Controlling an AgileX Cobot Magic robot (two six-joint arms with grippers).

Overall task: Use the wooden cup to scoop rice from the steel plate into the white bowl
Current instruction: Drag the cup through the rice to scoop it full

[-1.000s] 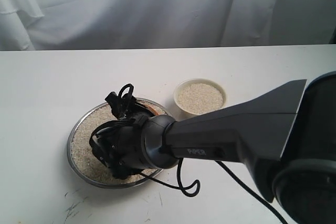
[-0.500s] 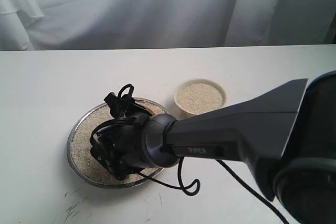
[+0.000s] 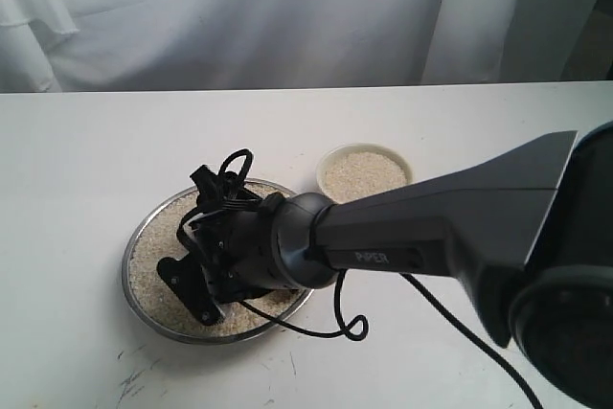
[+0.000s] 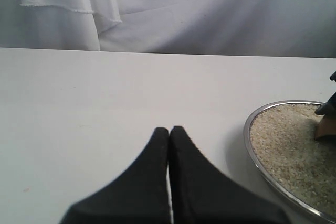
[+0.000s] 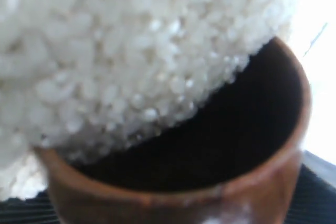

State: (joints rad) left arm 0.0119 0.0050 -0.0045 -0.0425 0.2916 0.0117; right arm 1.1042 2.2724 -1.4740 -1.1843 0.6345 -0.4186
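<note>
The steel plate [image 3: 125, 270] lies at centre-left of the table, filled with rice [image 3: 153, 254]. My right gripper [image 3: 203, 286] reaches across over the plate and points down at its back part. It is shut on the wooden cup [image 5: 252, 187]. The cup's dark mouth is tipped into the rice [image 5: 121, 51], with ribbed black fingers [image 5: 318, 192] at its sides. In the exterior view the wrist hides the cup. The white bowl [image 3: 365, 147] stands behind-right of the plate and holds rice [image 3: 364, 177]. My left gripper [image 4: 169, 129] is shut and empty, over bare table beside the plate's rim [image 4: 250, 150].
The right arm's black cable [image 3: 345, 326] loops onto the table in front of the plate. Scuff marks [image 3: 134, 375] show near the front-left edge. A white curtain [image 3: 239, 7] hangs behind the table. A brown sliver of the cup [image 4: 326, 128] shows over the plate in the left wrist view.
My right wrist has swung and dipped toward the plate's front-left, and the black gripper body now juts out low over the rice. The bowl and plate have not moved.
</note>
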